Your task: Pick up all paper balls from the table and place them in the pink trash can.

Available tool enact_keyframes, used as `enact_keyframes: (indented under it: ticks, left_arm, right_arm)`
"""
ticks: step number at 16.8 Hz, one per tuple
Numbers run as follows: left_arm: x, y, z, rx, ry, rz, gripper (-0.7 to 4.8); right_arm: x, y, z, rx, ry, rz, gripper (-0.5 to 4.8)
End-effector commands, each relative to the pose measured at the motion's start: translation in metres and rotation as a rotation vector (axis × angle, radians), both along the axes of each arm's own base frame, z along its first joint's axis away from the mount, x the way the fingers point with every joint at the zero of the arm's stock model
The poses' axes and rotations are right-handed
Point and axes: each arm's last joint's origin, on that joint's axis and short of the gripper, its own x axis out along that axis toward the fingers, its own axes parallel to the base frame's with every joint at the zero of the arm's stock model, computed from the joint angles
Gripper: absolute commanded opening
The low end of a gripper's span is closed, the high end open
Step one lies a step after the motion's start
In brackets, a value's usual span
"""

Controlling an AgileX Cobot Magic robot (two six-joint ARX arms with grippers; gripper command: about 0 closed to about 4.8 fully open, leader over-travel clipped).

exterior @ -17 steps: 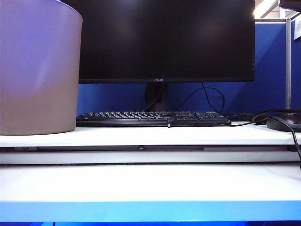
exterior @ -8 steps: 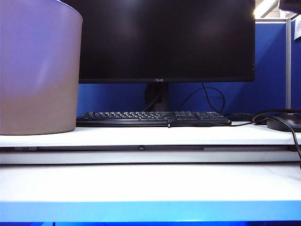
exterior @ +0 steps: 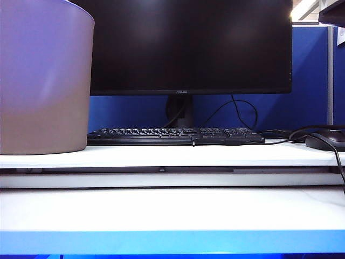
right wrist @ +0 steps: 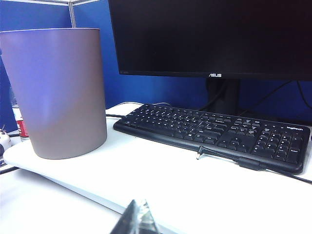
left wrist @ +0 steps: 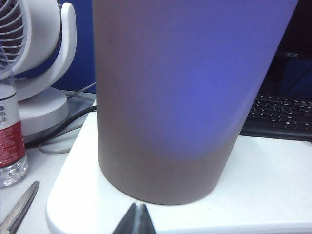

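The pink trash can [exterior: 43,81] stands at the left on a raised white shelf [exterior: 178,156] above the table [exterior: 172,213]. No paper balls show in any view. My left gripper [left wrist: 138,207] is shut and empty, its tips close in front of the trash can [left wrist: 185,97]'s base. My right gripper [right wrist: 139,202] is shut too with nothing in it, well above the table, facing the trash can [right wrist: 63,92] and the keyboard. Neither gripper appears in the exterior view.
A black monitor [exterior: 188,43] and keyboard [exterior: 175,135] fill the back of the shelf, with a mouse [exterior: 326,140] and cables at the right. Beside the can are a white fan [left wrist: 34,63], a water bottle [left wrist: 9,131] and scissors [left wrist: 19,209].
A dark shape at the exterior view's top right corner has dropped slightly lower. The can, keyboard and table stand as before.
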Motion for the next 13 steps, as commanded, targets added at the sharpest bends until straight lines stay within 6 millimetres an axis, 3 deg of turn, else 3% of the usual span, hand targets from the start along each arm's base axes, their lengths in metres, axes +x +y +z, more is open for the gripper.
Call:
enact_keyframes:
  ticks: [1,7,9,11,13]
  left_arm:
    - [0.000,0.000,0.001,0.000,-0.012,-0.002,-0.05]
    - [0.000,0.000,0.001,0.000,-0.012,-0.002,-0.05]
    - [0.000,0.000,0.001,0.000,-0.012,-0.002,-0.05]
    - [0.000,0.000,0.001,0.000,-0.012,-0.002,-0.05]
    - [0.000,0.000,0.001,0.000,-0.011,-0.002,-0.05]
  right_arm:
    - [-0.001,0.000,0.003,0.009,-0.016,-0.002,-0.05]
    - [0.000,0.000,0.002,0.016,0.003,0.003,-0.05]
    - [0.001,0.000,-0.007,-0.104,0.026,-0.032,-0.05]
    - [0.006,-0.007,-0.024,-0.223,0.113,-0.216,-0.05]
    - [0.014,-0.019,-0.038,-0.208,0.170,-0.395,-0.05]
